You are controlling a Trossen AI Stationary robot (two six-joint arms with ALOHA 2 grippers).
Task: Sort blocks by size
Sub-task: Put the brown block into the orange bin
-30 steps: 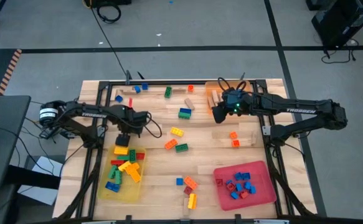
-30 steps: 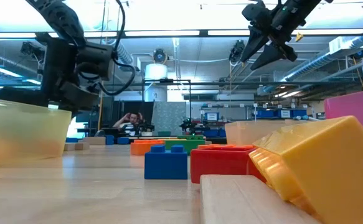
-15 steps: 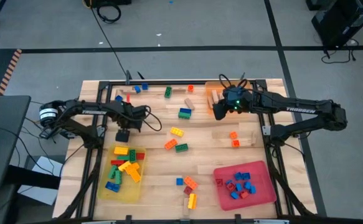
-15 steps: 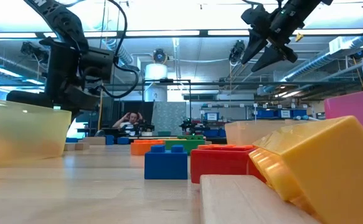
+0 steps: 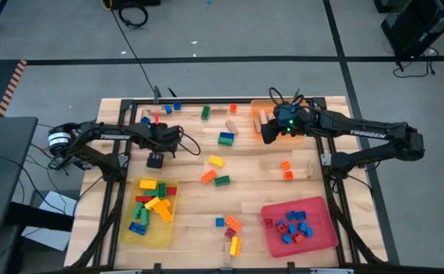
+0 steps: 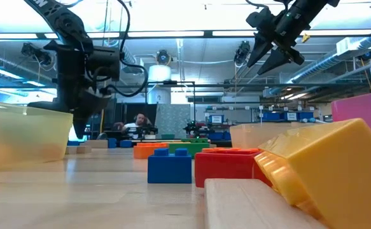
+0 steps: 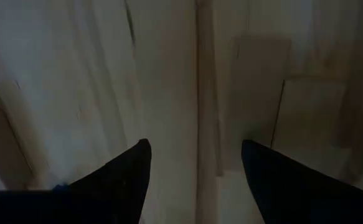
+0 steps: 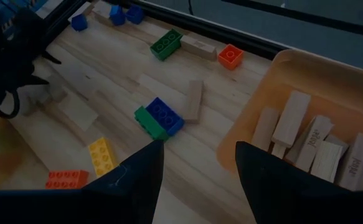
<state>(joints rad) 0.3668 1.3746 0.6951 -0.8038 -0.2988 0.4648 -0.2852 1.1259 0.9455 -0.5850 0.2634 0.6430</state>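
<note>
Loose blocks lie flat on the wooden table: a yellow brick [image 5: 216,161], an orange brick [image 5: 208,176], a green brick [image 5: 222,180] and a blue-and-green pair [image 8: 158,118] next to a tan wooden piece [image 8: 194,99]. My left gripper [image 5: 155,160] hangs open over bare wood [image 7: 169,74], just beyond the yellow tray [image 5: 130,228], fingers pointing steeply down with nothing between them. My right gripper [image 5: 267,137] hovers open, high above the table beside the orange tray [image 8: 256,106], which holds tan wooden pieces [image 8: 290,124]. It holds nothing.
The yellow tray holds mixed coloured bricks. A red tray [image 5: 324,236] at the near right holds small blue and red bricks. More blocks lie near the front edge [image 5: 232,224] and by the far frame rail [image 5: 168,109]. A person sits far behind the table [image 6: 137,122].
My left gripper has moved from over the yellow tray's far edge toward the table's far edge, out over bare wood, and has tipped to point more steeply down. It has stayed open.
</note>
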